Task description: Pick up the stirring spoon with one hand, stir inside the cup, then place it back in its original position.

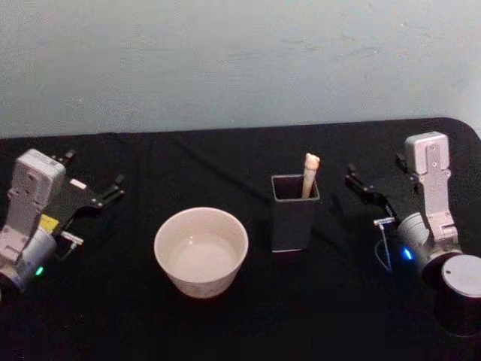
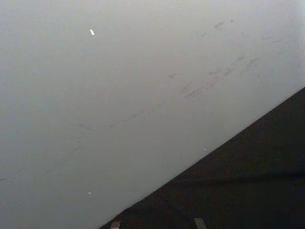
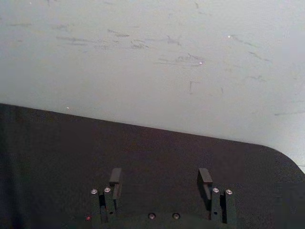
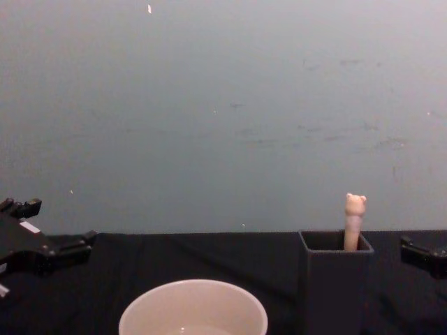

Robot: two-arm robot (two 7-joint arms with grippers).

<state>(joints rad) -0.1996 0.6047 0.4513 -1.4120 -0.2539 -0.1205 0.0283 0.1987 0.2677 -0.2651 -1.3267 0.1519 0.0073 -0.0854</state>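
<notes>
The stirring spoon (image 1: 310, 175) stands in the tall dark grey holder (image 1: 294, 214), with its little bear head poking out over the rim. The holder sits on the black tabletop (image 1: 225, 158), just beside the cup (image 1: 201, 250). It looks like none of the job is done yet: the spoon has to be lifted out, stirred around in the cup, and put back in the holder. The left claw (image 1: 105, 192) waits far out to the left of the cup, with its fingers apart and nothing in them. The right claw (image 1: 359, 183) waits near the holder on the right side, released too and holding nothing. The cup is round, wide and creamy white, with a thin smooth rim. The holder is square with flat sides. The spoon handle is pale beige and thin. The tabletop looks like soft black cloth.
</notes>
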